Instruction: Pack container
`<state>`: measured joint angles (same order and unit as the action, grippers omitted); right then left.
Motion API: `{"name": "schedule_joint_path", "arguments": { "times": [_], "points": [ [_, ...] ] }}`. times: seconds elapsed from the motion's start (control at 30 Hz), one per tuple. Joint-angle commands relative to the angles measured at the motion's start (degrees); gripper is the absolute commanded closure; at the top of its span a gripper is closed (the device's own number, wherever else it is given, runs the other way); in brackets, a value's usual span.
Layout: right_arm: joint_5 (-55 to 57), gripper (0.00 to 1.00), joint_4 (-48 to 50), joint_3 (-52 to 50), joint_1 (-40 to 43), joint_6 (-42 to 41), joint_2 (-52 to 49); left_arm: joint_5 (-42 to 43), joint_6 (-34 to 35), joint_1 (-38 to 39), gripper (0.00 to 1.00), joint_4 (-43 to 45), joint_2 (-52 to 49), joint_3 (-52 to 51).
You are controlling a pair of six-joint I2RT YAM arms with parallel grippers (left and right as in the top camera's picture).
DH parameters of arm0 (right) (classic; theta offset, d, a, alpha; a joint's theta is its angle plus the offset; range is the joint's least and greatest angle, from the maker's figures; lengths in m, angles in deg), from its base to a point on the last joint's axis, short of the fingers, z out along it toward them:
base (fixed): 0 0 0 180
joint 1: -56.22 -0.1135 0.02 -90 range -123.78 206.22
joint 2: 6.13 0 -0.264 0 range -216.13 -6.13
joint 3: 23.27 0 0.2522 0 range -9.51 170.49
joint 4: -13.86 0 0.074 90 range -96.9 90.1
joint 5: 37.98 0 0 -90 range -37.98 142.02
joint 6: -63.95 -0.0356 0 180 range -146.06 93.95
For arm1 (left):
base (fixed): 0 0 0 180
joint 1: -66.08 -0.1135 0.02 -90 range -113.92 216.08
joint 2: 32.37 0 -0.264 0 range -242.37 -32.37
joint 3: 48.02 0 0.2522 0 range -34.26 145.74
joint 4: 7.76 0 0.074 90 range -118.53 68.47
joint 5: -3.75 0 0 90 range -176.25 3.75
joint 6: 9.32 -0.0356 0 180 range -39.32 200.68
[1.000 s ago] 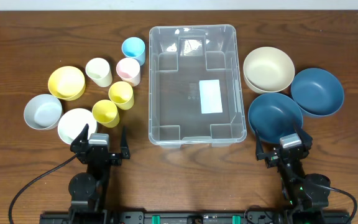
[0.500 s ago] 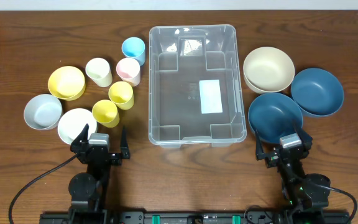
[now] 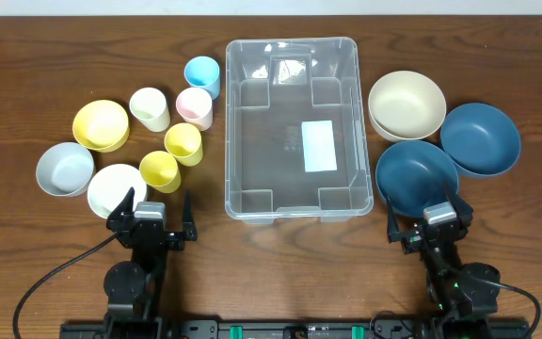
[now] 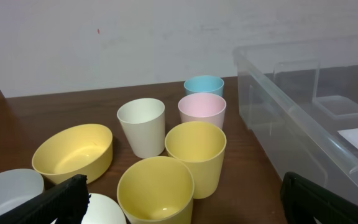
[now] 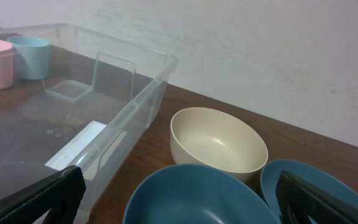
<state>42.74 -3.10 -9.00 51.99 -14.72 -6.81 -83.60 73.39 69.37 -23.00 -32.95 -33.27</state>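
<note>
The clear plastic container (image 3: 293,127) stands empty in the middle of the table, a white label on its base. Its near wall shows at the right of the left wrist view (image 4: 303,118) and at the left of the right wrist view (image 5: 73,112). Left of it stand several cups (image 3: 183,143) and small bowls (image 3: 101,124). To its right are a cream bowl (image 3: 406,104) and two dark blue bowls (image 3: 417,176). My left gripper (image 3: 151,215) is open near the front edge, just in front of a yellow cup (image 4: 156,190). My right gripper (image 3: 429,220) is open in front of a blue bowl (image 5: 194,196).
A grey bowl (image 3: 64,169) and a white bowl (image 3: 116,188) sit at the far left. Pink (image 3: 195,107) and light blue (image 3: 201,74) cups stand close to the container's left wall. Both arm bases occupy the front edge.
</note>
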Motion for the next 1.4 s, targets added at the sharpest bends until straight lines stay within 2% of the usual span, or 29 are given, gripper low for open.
{"name": "schedule_joint_path", "arguments": {
  "times": [0.0, 0.7, 1.07, 1.2, 1.37],
  "points": [
    [-0.4, 0.01, -0.1, -0.2, 0.5, 0.7, 0.3, -0.1, 0.7, 0.3, 0.02, -2.3, 0.3, -0.8],
    [-0.5, 0.01, 0.0, -0.2, 0.5, 0.7, 0.3, -0.1, 0.7, 0.3, 0.02, -2.3, 0.3, -0.8],
    [-13.4, 0.01, 4.3, -0.2, 0.5, -1.1, 0.3, -0.1, 0.7, 0.3, 0.02, -2.3, 0.3, -0.8],
    [-14.4, 0.01, 8.7, 0.4, 0.5, -7.4, 0.3, -0.1, 0.7, 0.3, 0.02, -2.3, 0.3, -0.8],
    [-9.8, 0.01, 6.2, 5.7, 0.5, -12.0, -0.7, -0.1, 0.7, 0.3, 0.02, -2.3, 0.3, -0.8]
  ]
}}
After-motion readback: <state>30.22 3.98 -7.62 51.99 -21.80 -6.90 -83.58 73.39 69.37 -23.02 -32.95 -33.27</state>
